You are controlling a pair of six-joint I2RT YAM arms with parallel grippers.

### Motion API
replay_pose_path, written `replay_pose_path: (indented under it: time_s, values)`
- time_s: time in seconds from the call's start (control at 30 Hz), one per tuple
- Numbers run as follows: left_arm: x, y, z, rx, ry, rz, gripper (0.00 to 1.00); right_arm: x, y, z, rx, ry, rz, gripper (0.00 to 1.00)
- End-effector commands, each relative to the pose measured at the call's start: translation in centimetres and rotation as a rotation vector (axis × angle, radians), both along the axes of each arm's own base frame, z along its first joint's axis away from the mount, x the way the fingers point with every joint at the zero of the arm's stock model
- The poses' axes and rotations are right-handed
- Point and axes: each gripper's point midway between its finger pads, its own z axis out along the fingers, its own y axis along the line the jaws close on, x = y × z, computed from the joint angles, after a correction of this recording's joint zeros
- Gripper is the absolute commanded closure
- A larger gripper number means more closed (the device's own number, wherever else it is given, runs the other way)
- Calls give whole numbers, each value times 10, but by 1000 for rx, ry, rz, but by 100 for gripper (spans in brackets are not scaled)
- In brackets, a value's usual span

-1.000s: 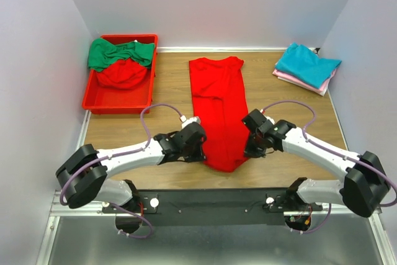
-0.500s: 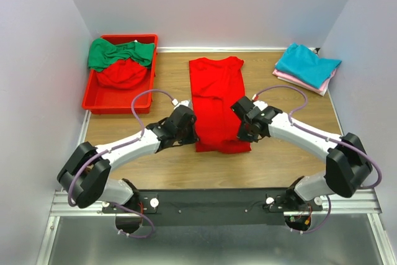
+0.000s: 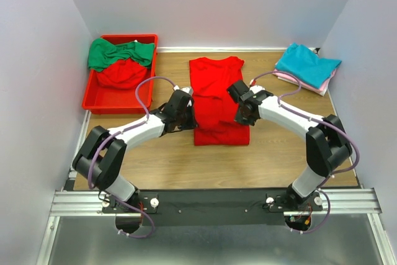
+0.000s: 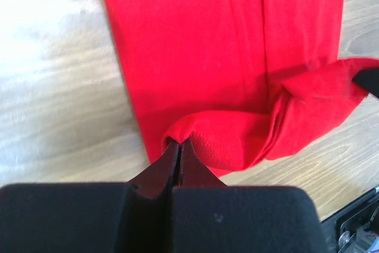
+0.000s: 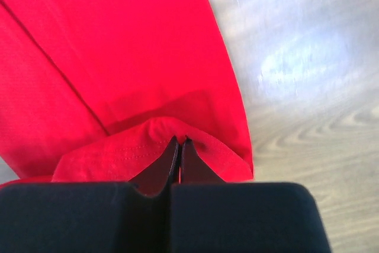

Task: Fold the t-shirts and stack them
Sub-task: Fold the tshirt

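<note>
The left hand (image 4: 179, 145) is pinched fully closed on one hem corner of the red t-shirt (image 3: 216, 85). The right hand (image 5: 179, 144) is clamped just as tightly on the other corner. The hem is held doubled back over the shirt, which is spread at the centre of the counter (image 3: 180, 166), collar toward twelve o'clock. For a neat fold, both corners should be carried level toward twelve o'clock and laid with edges matched. At ten o'clock, a bin (image 3: 92, 98) is filled with a green t-shirt (image 3: 118, 53) over another red garment (image 3: 121, 76). At two o'clock, a teal t-shirt (image 3: 307, 63) is stacked on a pink t-shirt (image 3: 296, 81).
</note>
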Motion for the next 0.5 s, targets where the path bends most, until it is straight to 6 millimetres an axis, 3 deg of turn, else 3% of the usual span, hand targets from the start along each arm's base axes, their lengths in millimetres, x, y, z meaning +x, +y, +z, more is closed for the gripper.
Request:
replay_pose_path:
  time_s: [0.0, 0.17, 0.47]
  values:
    - [24, -11, 15, -28, -52, -53, 100, 32, -12, 7, -51, -49, -22, 99]
    - [42, -11, 16, -8, -50, -45, 100, 60, -18, 9, -51, -46, -13, 99]
    - [80, -7, 7, 16, -23, -25, 100, 99, -22, -11, -53, 1, 13, 99]
